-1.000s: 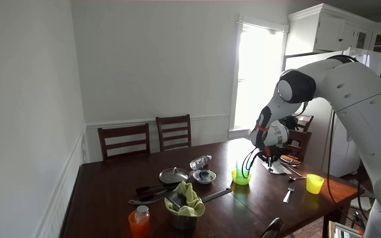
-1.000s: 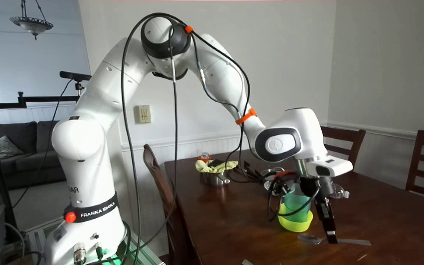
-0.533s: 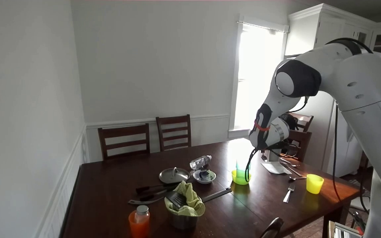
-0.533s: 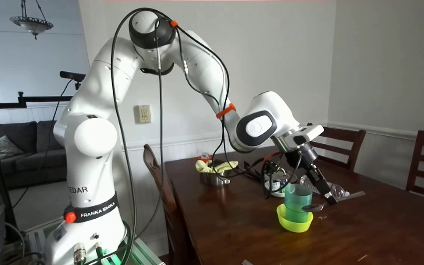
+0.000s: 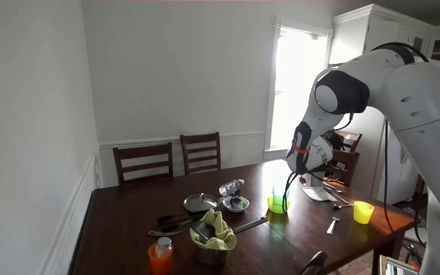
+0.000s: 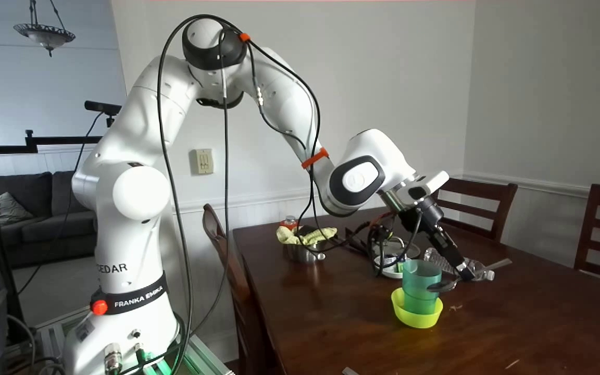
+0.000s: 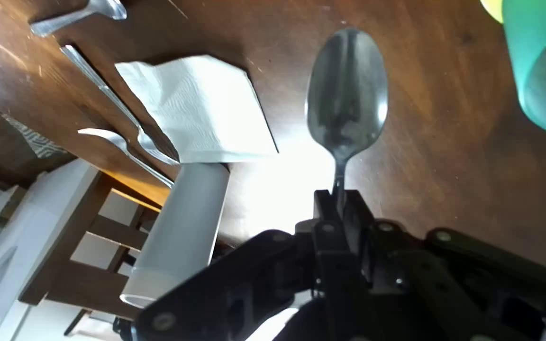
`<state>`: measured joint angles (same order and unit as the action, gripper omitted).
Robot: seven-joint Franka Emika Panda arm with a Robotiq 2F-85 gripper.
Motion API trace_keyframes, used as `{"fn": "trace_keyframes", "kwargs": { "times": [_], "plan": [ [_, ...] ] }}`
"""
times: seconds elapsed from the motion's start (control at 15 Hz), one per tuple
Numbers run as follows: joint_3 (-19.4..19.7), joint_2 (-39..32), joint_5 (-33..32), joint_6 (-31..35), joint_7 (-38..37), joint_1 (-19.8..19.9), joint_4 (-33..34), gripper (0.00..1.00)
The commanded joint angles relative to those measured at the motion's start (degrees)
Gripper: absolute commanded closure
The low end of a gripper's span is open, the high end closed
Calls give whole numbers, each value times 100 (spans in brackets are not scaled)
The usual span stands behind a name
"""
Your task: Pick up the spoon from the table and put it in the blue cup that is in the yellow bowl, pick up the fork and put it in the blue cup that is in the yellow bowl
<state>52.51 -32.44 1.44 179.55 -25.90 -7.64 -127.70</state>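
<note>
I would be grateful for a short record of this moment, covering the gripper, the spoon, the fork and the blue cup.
gripper: closed on the spoon, by its handle
spoon: held above the table; apart from the cup in the wrist view
blue cup: upright in the yellow bowl
fork: lying on the table, near the yellow cup
left to do: spoon and fork into the blue cup
</note>
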Motion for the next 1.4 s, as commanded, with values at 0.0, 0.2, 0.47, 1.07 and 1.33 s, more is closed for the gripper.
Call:
{"fn": "trace_keyframes", "kwargs": {
  "times": [0.0, 0.2, 0.47, 1.07, 1.33],
  "plan": [
    [547, -228, 434, 697, 132, -794, -171, 98],
    [727, -431, 987, 1078, 264, -1325, -262, 98],
    [635, -923, 1719, 1285, 341, -1677, -245, 98],
    [469, -1987, 2791, 1587, 379, -2047, -168, 98],
    [472, -2276, 3003, 1564, 368, -2177, -134, 98]
  ]
}}
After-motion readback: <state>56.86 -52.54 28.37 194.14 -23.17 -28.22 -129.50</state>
